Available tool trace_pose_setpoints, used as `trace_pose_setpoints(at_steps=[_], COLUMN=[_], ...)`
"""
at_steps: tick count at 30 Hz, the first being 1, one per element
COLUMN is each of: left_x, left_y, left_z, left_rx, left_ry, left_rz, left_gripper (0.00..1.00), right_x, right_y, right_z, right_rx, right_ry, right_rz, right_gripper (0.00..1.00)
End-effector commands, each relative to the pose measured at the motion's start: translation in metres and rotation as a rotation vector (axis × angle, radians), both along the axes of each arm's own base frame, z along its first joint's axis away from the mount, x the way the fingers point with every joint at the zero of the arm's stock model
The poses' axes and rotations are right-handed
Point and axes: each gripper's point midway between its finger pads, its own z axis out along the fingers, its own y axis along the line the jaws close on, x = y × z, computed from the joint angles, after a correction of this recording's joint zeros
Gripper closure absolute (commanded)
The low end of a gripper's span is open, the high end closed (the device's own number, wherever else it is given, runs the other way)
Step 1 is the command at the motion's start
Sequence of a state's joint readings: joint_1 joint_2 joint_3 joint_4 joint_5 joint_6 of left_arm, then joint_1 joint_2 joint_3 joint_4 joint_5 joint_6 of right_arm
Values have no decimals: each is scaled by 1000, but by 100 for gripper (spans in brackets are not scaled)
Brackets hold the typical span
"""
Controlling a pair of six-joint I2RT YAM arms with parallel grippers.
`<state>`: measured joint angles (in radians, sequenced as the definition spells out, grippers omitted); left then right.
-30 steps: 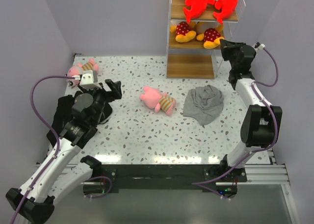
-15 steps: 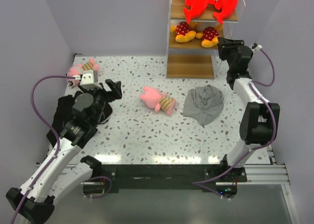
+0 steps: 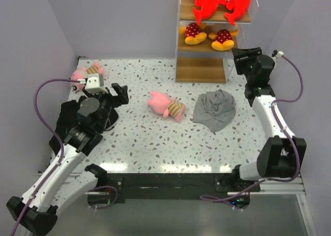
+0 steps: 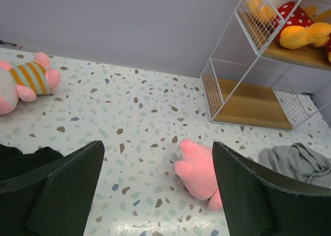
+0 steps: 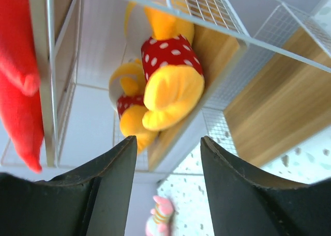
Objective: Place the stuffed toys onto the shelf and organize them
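The shelf (image 3: pixel 200 69) stands at the table's far edge. Two red-and-white stuffed toys (image 3: pixel 220 1) lie on its top board. Two yellow-orange ones (image 3: pixel 194 33) (image 3: pixel 223 38) rest on the middle board, and the bottom board is bare. My right gripper (image 3: pixel 243 58) hangs open and empty just off the shelf's right side, and in its wrist view the nearer yellow toy (image 5: pixel 170 76) lies beyond the gripper (image 5: pixel 168 139). One pink striped toy (image 3: pixel 166 105) lies mid-table, another (image 3: pixel 87 72) at the far left. My left gripper (image 4: pixel 156 148) is open above the table, with the mid-table pink toy (image 4: pixel 199 169) ahead of it.
A crumpled grey cloth (image 3: pixel 214 108) lies right of the mid-table pink toy, in front of the shelf. A black cloth (image 3: pixel 66 120) sits under my left arm at the table's left side. Purple walls close in the table on three sides.
My right gripper has opened and drawn back from the middle board toward the right, leaving the yellow-orange toy on the shelf. The left arm has not moved.
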<state>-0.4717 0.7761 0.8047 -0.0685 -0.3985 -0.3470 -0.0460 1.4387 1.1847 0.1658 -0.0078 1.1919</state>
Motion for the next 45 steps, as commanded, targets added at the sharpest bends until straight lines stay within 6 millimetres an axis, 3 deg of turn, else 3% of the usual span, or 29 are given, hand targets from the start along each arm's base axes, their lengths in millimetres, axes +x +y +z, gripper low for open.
trace_pose_setpoints(at_steps=[1, 4, 8, 11, 12, 14, 15, 16, 19, 29, 33, 34, 36, 37, 38, 39, 41, 42, 43, 45], left_x=[4, 4, 4, 3, 3, 3, 3, 3, 3, 5, 5, 5, 6, 6, 6, 7, 9, 10, 11, 13], left_y=[3, 1, 0, 2, 3, 3, 2, 1, 1, 1, 2, 3, 3, 3, 3, 3, 2, 1, 0, -1], left_z=[8, 7, 7, 9, 10, 10, 9, 10, 9, 6, 5, 5, 3, 3, 3, 2, -1, -3, -4, -6], left_rx=[1, 0, 1, 0, -3, 0, 1, 1, 2, 7, 8, 8, 12, 12, 13, 13, 21, 22, 26, 28], left_ry=[-37, -35, -36, -41, -44, -44, -43, -43, -41, -32, -29, -29, -25, -25, -24, -22, -11, -6, -1, 6], left_rz=[19, 12, 8, 16, 18, 16, 15, 9, 7, 14, 19, 22, 24, 25, 25, 25, 26, 26, 23, 22], left_gripper=[9, 9, 10, 10, 10, 10, 10, 10, 10, 10, 10, 10, 10, 10, 10, 10, 10, 10, 10, 10], right_x=[-23, -21, 9, 25, 33, 43, 51, 57, 72, 99, 90, 85, 72, 65, 59, 49, 34, 23, 14, 0], right_y=[-12, -13, 7, 11, 11, 11, 12, 13, 15, 3, 5, 5, 7, 8, 7, 7, 14, 19, 24, 37], right_z=[-14, -11, 3, 7, -3, 6, -1, 10, 11, 24, 15, 3, 9, -5, -4, 5, -12, -4, -21, -29], right_rx=[-228, -285, -252, -212, -203, -177, -166, -147, -101, -89, -85, -78, -92, -101, -114, -135, -150, -174, -184, -222], right_ry=[37, 67, 6, -13, 4, -40, -35, -69, -96, -98, -42, -13, -15, 31, 36, 21, 58, 42, 76, 86], right_rz=[-30, -17, 94, 109, 108, 100, 106, 106, 113, 49, 70, 74, 81, 85, 79, 85, 112, 140, 162, 208], right_gripper=[45, 50, 62, 69, 71, 74, 74, 75, 78, 78, 76, 76, 75, 75, 73, 73, 73, 73, 71, 69])
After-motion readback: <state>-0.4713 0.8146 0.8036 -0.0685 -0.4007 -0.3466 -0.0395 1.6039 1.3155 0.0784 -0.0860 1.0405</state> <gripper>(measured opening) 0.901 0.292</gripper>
